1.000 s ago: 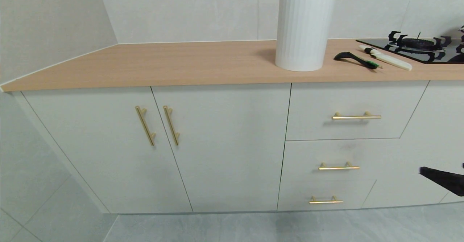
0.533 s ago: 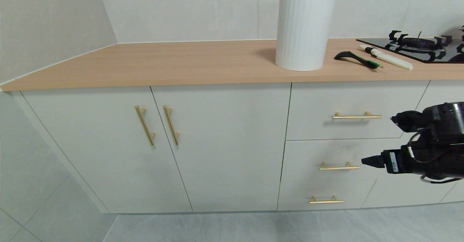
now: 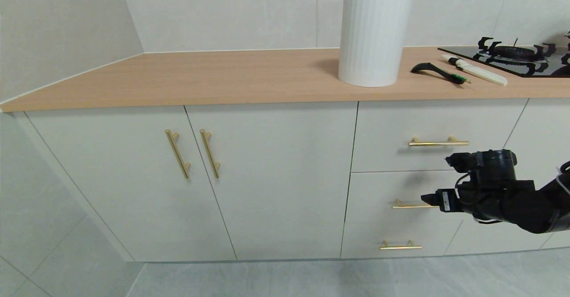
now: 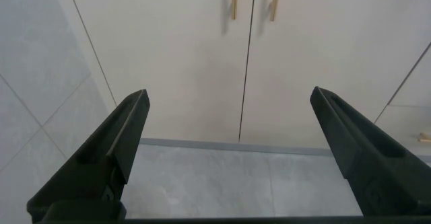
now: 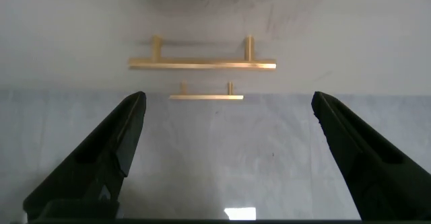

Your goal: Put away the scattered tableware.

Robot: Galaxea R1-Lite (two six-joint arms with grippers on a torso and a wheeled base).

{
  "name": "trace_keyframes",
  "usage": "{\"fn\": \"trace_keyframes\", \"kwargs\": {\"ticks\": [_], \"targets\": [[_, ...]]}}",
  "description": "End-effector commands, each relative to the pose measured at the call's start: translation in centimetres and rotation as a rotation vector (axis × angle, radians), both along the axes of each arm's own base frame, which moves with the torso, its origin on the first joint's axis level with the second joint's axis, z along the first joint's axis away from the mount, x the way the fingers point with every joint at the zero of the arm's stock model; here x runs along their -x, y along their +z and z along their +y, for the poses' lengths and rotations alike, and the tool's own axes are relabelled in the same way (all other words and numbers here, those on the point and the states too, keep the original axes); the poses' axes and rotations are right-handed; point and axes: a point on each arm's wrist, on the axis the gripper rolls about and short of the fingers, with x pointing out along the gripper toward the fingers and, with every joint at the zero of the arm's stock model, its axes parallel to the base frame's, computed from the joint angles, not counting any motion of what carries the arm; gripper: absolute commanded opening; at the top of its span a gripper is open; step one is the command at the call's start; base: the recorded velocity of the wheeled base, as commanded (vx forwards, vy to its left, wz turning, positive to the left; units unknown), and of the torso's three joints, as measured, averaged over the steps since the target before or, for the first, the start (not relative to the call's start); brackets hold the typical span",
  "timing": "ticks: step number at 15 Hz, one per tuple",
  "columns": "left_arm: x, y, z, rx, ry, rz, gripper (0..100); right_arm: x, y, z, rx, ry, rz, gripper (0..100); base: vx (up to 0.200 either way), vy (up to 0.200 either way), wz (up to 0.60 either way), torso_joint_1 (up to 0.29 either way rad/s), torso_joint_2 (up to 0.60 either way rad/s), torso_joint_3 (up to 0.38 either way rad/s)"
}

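Right jaws stand spread wide, with the middle drawer handle [image 5: 202, 64] ahead between them and open floor [image 5: 215, 157] below. Well above them, near the front edge of the counter [image 3: 222, 76], lie the black utensil [image 3: 438, 73] and white knife [image 3: 474, 70], just beside the stove [image 3: 512, 56]. Left jaws, also spread, face the cupboard doors [image 4: 249, 62] low down.

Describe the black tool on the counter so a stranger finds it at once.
On the wooden counter, look right of the tall white ribbed canister, toward the stove. The black tool lies there beside a white utensil; it alone is dark, curved, with a green tip.
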Motion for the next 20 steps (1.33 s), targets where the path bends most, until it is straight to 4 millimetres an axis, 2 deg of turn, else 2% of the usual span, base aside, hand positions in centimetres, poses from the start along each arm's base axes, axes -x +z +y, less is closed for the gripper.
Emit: {"fn": "trace_keyframes", "kwargs": {"ticks": [1, 3, 12, 20], "targets": [[0.0, 0.0, 0.0, 0.000, 0.001, 0.001, 100, -0.4, -2.6, 0.0, 0.013, -0.012, 0.049, 100, 0.000, 0.000, 0.00, 0.000, 0.00, 0.000], [0.0, 0.0, 0.0, 0.000, 0.001, 0.001, 100, -1.3, -4.4, 0.0, 0.044, -0.056, 0.003, 100, 0.000, 0.000, 0.00, 0.000, 0.00, 0.000], [0.0, 0.0, 0.0, 0.000, 0.001, 0.001, 100, -3.2, -8.5, 0.1, 0.062, -0.096, -0.104, 100, 0.000, 0.000, 0.00, 0.000, 0.00, 0.000], [0.0, 0.0, 0.0, 0.000, 0.001, 0.001, 100, -4.4, -9.5, 0.1, 0.075, -0.121, -0.155, 100, 0.000, 0.000, 0.00, 0.000, 0.00, 0.000]]}}
